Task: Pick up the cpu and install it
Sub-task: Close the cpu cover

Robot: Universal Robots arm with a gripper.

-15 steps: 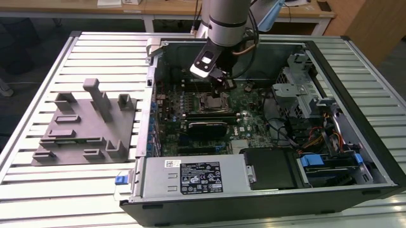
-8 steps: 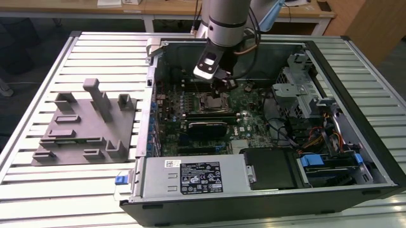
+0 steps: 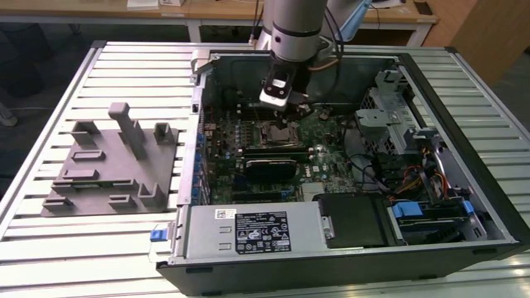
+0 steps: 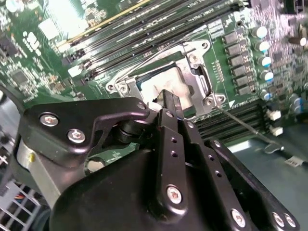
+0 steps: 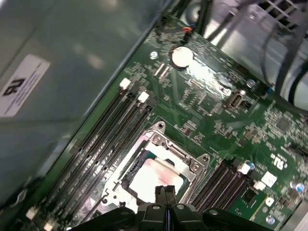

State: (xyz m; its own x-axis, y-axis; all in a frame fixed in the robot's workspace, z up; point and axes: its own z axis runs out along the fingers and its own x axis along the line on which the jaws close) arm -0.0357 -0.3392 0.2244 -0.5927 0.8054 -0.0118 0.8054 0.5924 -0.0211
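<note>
The open computer case (image 3: pixel 248 273) lay on the desk (image 3: pixel 49 248). Within it, the cpu (image 5: pixel 153 177) sat inside the socket (image 5: pixel 166 137), so placement looked done, though latching could not be confirmed. The hand (image 5: pixel 166 191) hung just above the socket, fingers pressed together and holding nothing.

The arm (image 3: pixel 296 28) drops from the upper centre of the exterior view, its silver column nearly vertical and the wrist pointing down. Just below it hangs the black claw (image 3: pixel 290 113). In the first wrist view its two fingers (image 5: pixel 160 192) are pressed together, tips meeting.
</note>
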